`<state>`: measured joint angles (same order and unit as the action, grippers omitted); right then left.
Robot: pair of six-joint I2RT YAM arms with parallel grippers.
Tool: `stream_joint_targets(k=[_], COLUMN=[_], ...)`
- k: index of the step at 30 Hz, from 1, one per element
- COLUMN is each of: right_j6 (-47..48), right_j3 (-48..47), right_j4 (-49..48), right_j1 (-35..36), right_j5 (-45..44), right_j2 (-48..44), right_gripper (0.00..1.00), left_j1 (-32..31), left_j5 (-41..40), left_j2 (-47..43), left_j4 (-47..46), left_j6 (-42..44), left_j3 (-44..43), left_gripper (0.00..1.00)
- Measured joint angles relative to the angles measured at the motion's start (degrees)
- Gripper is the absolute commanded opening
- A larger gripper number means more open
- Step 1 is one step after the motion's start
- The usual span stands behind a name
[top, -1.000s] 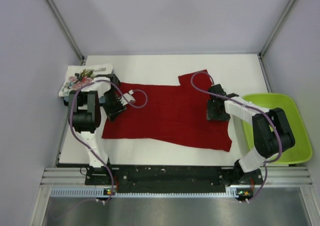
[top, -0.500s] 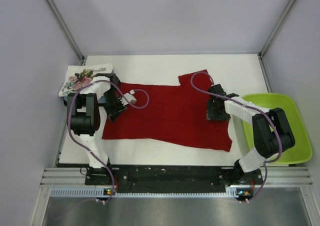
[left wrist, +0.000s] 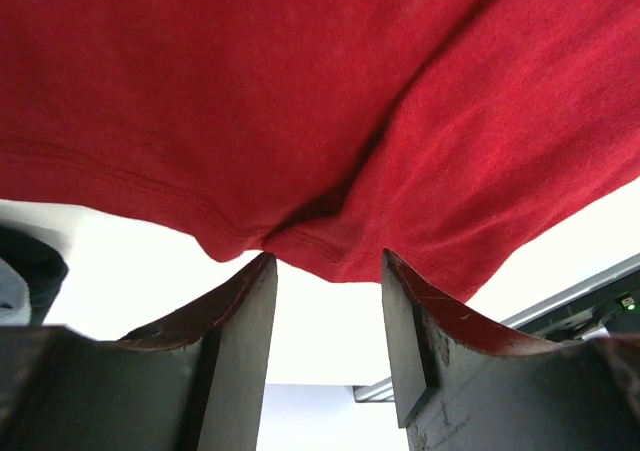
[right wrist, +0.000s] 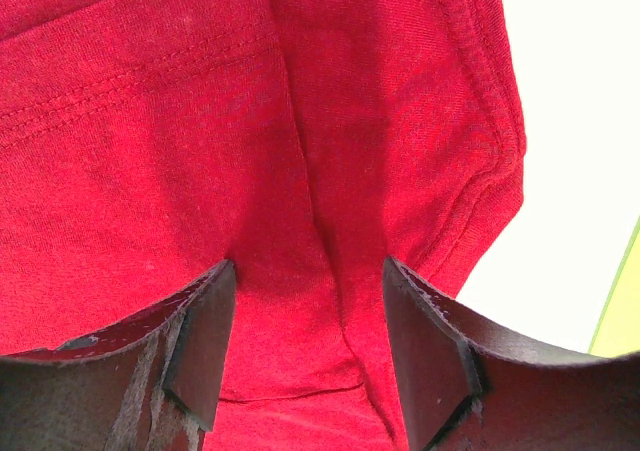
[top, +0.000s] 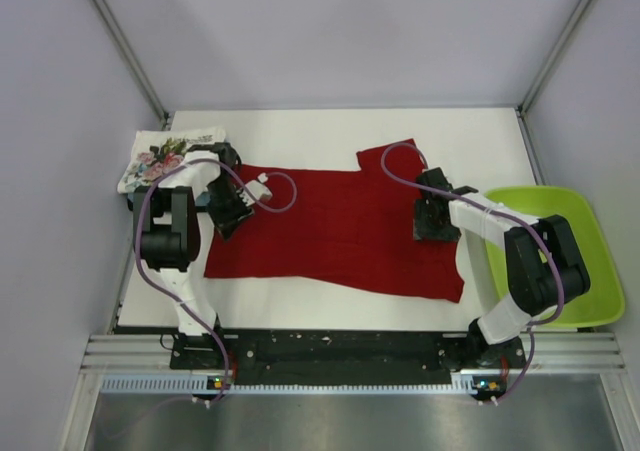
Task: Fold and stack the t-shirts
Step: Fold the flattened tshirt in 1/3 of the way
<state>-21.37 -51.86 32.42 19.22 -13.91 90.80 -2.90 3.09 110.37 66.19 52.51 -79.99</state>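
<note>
At the right side sits a lime-green tray (top: 600,291), partly covered by the right arm. At the far left corner a folded floral t-shirt (top: 165,156) lies on something dark that cannot be made out. Between them the red t-shirt (top: 340,226) lies spread on the white table (top: 330,136), with its long axis left to right, its stitched hem at the left and one sleeve jutting toward the far edge. The left gripper (left wrist: 327,266) stands at the hem, fingers apart, with bare table between them and a puckered fold at their tips. The right gripper (right wrist: 310,271) is over the shirt's right part, fingers spread over creased cloth; its arm hides that end
</note>
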Motion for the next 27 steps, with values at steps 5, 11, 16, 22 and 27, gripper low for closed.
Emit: stream_joint_targets(k=[5,11,16,22,27], right_j6=[0.3,0.3,0.3,0.4,0.4], right_j3=[0.0,0.0,0.0,0.0,0.0], right_j4=[0.0,0.0,0.0,0.0,0.0], right_j1=[0.0,0.0,0.0,0.0,0.0], right_j5=[0.0,0.0,0.0,0.0,0.0], right_j2=[0.0,0.0,0.0,0.0,0.0], right_gripper=[0.60,0.60,0.60,0.60,0.60], left_j1=[-1.0,-5.0,-4.9,-4.5,-2.8], left_j5=[3.8,7.6,8.7,8.5,8.6], left_j2=[0.0,0.9,4.1,4.8,4.8], left_j4=[-0.2,-0.3,-0.3,0.0,0.5], left_j6=[-0.4,-0.5,-1.3,-1.5,-1.3], left_j3=[-1.2,-0.8,-1.8,-2.0,-2.0], left_gripper=[0.51,0.55,0.58,0.58,0.55])
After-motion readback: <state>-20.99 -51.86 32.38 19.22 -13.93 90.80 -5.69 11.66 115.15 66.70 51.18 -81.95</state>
